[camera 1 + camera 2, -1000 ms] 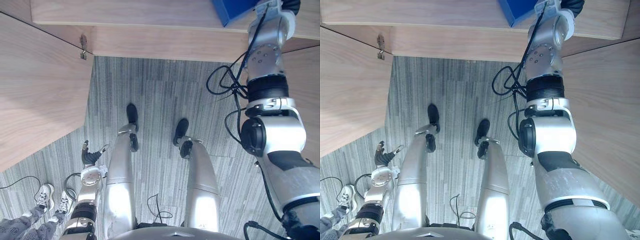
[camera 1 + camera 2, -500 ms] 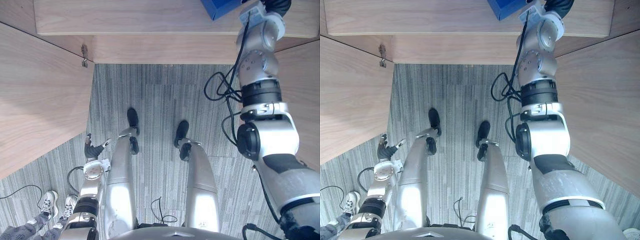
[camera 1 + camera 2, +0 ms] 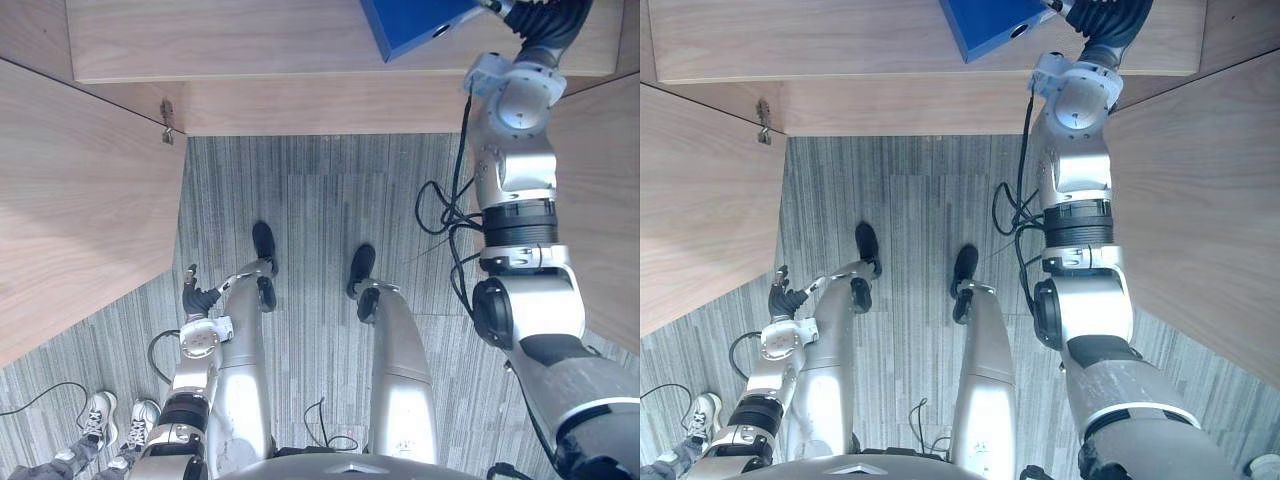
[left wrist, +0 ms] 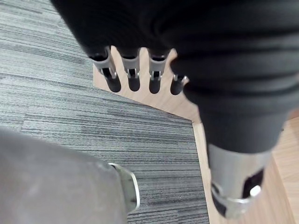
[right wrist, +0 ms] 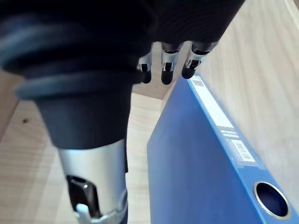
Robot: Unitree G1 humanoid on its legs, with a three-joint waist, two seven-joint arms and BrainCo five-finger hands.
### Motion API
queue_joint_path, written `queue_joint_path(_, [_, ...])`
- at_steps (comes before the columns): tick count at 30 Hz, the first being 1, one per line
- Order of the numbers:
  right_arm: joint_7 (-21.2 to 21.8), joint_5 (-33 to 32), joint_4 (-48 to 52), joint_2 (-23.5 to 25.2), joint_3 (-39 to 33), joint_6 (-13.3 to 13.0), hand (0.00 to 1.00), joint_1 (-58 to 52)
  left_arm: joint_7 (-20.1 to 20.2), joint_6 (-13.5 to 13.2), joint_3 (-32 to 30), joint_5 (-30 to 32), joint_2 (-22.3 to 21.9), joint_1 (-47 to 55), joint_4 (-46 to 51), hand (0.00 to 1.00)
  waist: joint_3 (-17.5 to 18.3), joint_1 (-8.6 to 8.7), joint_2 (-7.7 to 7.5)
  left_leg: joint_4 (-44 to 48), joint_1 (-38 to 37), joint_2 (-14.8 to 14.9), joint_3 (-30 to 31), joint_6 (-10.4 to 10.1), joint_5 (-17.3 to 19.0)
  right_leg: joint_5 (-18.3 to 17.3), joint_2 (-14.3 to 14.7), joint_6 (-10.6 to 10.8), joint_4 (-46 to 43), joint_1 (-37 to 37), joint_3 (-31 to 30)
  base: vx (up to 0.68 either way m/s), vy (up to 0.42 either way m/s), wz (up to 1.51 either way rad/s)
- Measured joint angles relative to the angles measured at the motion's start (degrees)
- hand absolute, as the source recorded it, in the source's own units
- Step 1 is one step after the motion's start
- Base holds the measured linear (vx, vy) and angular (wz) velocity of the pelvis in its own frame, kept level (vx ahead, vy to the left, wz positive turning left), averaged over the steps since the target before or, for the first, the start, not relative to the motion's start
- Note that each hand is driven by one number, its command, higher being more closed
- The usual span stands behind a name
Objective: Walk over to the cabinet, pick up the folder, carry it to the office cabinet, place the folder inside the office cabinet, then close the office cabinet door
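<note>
Blue folder (image 5: 201, 154) lay on the wooden cabinet shelf (image 3: 250, 40) just beside my right hand (image 5: 167, 58), its long spine running along my straight, unclamped fingers; my left hand (image 3: 197, 298) hung low, well apart, fingers loose.

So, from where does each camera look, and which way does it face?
Left eye view: on the head, facing down at carpet and cabinet; both arms, left robot hand show.
Right eye view: beside it, same scene.
Left wrist view: looks along the left robot hand toward carpet.
Right wrist view: looks along the right robot hand beside the folder.
Shared: eye views show that folder too.
</note>
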State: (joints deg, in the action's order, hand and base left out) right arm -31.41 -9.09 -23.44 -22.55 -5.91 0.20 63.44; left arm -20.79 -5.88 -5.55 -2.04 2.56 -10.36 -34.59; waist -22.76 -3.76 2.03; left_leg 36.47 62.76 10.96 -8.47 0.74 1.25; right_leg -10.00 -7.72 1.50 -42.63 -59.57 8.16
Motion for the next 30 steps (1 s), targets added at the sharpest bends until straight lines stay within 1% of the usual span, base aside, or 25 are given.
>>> queue_joint_path(1, [-0.01, 0.01, 0.0, 0.04, 0.02, 0.0, 1.0, -0.07, 0.0, 0.08, -0.02, 0.0, -0.03, 0.0, -0.01, 0.0, 0.0, 0.01, 0.0, -0.17, -0.21, 0.02, -0.02, 0.03, -0.03, 0.15, 0.04, 0.02, 0.29, 0.25, 0.03, 0.0, 0.0, 0.0])
queue_joint_path(5, [-0.21, 1.0, 1.99, 0.1, 0.38, 0.05, 1.0, -3.71, -0.01, 0.19, 0.07, 0.04, -0.92, 0.02, -0.17, 0.0, 0.02, -0.54, 0.01, -0.92, -1.96, -0.01, -0.22, 0.02, 0.03, 0.26, 0.09, 0.13, 1.38, 2.13, 0.05, 0.0, 0.0, 0.0])
queue_joint_path(7, [-1.56, 9.7, 6.79, 0.13, 1.54, 0.1, 1.0, -7.56, 0.01, 0.1, 0.16, 0.68, -0.93, 0.0, 0.05, 0.0, 0.07, -0.63, -0.06, -1.59, -2.0, -0.04, -0.33, 0.0, 0.05, 0.27, 0.07, 0.14, 1.74, 2.2, 0.16, 0.0, 0.0, 0.0])
queue_joint_path(10, [-1.81, 17.56, 9.89, -0.03, 3.29, 0.18, 1.0, -10.84, 0.01, 0.03, 0.17, 1.28, -0.92, 0.01, 0.16, 0.0, 0.07, -0.67, -0.06, -1.66, -2.17, -0.08, -0.53, 0.01, 0.05, 0.25, 0.02, 0.16, 1.8, 2.27, 0.11, 0.0, 0.0, 0.0])
queue_joint_path(11, [-1.8, 21.38, 11.82, -0.07, 4.78, 0.19, 1.0, -13.1, 0.03, 0.03, 0.16, 2.11, -0.88, 0.02, 0.14, 0.0, 0.07, -0.76, -0.06, -1.7, -2.44, -0.15, -0.65, 0.01, 0.03, 0.25, -0.05, 0.17, 1.81, 2.41, 0.08, 0.0, 0.0, 0.0])
queue_joint_path(17, [-1.23, 34.25, 12.56, -0.49, 10.86, 0.13, 1.0, -19.71, 0.62, -0.38, 1.07, 4.67, -1.3, 0.62, 0.1, 0.0, 0.28, -0.8, -0.19, -2.61, -4.09, -0.65, -0.72, -0.04, 0.07, -0.47, -0.56, 0.17, 1.48, 3.89, 0.53, 0.0, -0.013, 0.05])
queue_joint_path(19, [-0.57, 36.62, 12.55, -0.62, 12.23, 0.09, 1.0, -20.62, 1.15, -0.4, 1.09, 5.08, -1.33, 0.62, 0.1, 0.0, 0.28, -0.73, -0.18, -2.71, -4.11, -0.95, -0.68, -0.32, 0.23, -0.79, -0.97, 0.23, 1.04, 3.85, 0.69, 0.01, -0.018, 0.11])
queue_joint_path(22, [0.39, 38.7, 10.91, -0.73, 14.3, 0.01, 1.0, -20.63, 1.2, -0.44, 1.11, 5.64, -1.33, 0.62, 0.01, 0.0, 0.28, -0.85, -0.19, -2.64, -4.2, -1.16, -0.71, -0.14, 0.12, -0.89, -1.24, 0.33, 0.82, 3.9, 0.67, 0.01, -0.022, 0.06])
queue_joint_path(26, [1.38, 38.66, 8.25, -1.2, 16.26, -0.03, 1.0, -19.78, 1.2, -0.65, 1.11, 5.66, -1.28, 0.62, 0.0, 0.0, 0.28, -0.94, -0.19, -2.21, -3.89, -1.37, -0.71, 0.02, 0.32, -1.1, -1.53, 0.51, 0.49, 3.73, 0.64, 0.01, -0.008, 0.02])
queue_joint_path(28, [1.57, 38.58, 6.52, -2.91, 18.61, -0.36, 1.0, -18.17, 1.24, -1.32, 1.17, 5.66, -0.69, 0.62, 0.13, 0.0, 0.29, -0.92, -0.2, -0.87, -2.62, -1.37, -0.55, -0.01, 0.96, -1.6, -1.77, 0.5, -0.67, 2.63, 0.62, 0.0, 0.0, 0.0])
queue_joint_path(30, [2.39, 38.44, 6.15, -4.19, 19.27, -0.84, 1.0, -16.46, 1.29, -1.86, 1.17, 5.7, -0.04, 0.55, 0.35, 0.0, 0.31, -0.91, -0.24, 0.39, -0.78, -1.3, -0.04, 0.14, 1.22, -1.85, -1.81, 0.54, -1.7, 1.0, 0.53, 0.0, -0.038, 0.01])
